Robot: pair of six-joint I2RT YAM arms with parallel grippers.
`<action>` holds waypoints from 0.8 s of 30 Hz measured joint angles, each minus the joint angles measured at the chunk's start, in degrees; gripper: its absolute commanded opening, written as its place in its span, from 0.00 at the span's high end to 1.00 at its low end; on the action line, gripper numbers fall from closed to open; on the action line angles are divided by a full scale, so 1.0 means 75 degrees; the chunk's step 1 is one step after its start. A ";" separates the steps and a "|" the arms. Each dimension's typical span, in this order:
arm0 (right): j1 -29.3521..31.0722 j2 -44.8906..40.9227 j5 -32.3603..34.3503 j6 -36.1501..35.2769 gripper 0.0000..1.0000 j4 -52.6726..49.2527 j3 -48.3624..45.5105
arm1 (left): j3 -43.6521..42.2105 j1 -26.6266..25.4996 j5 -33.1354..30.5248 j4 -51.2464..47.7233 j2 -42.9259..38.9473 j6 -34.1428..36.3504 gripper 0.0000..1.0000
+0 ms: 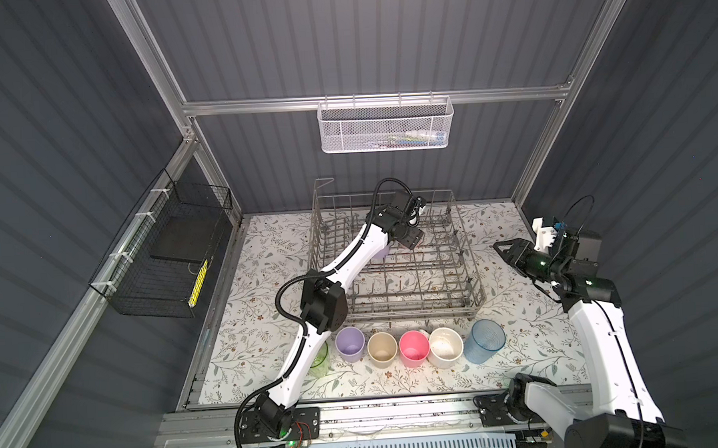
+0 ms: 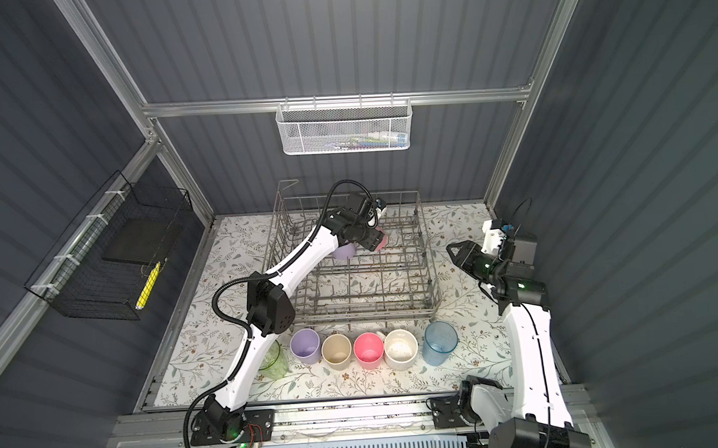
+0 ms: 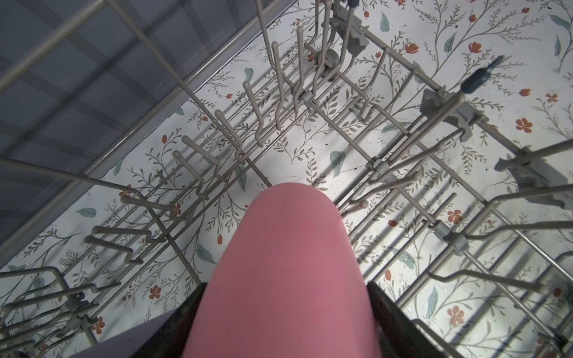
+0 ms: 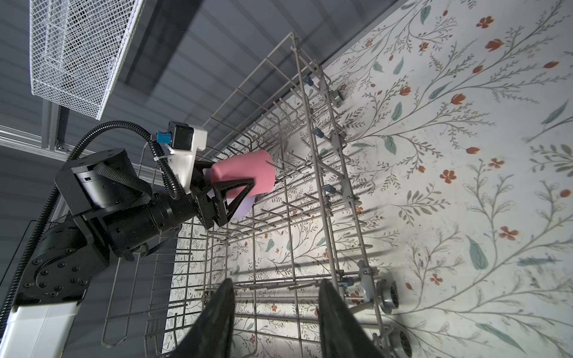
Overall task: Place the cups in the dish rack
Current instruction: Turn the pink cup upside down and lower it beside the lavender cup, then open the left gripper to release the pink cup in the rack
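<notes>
My left end effector [image 3: 286,288] pinches the pink cup [image 3: 291,235] low inside the dish rack [image 1: 415,313] | my right end effector [image 4: 276,282] hangs spread, empty | best I seat it steady between tines [image 3: 251,114] before letting go.

Bright overhead glare, long hard shadows, dim blurred edges.

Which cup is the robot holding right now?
The pink cup in the left gripper, over the dish rack. The other pink cup stands on the table.
</notes>
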 measured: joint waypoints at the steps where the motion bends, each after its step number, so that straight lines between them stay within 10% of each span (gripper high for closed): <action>1: 0.0000 0.0006 -0.0003 0.0000 0.55 -0.0003 -0.0006 | 0.0000 0.0000 0.0000 0.0041 0.0029 0.0000 0.19; 24: 0.0000 0.0041 -0.0076 0.0006 0.55 0.0000 -0.0015 | -0.1081 -0.0099 0.0073 0.0595 -0.0425 -0.0122 0.06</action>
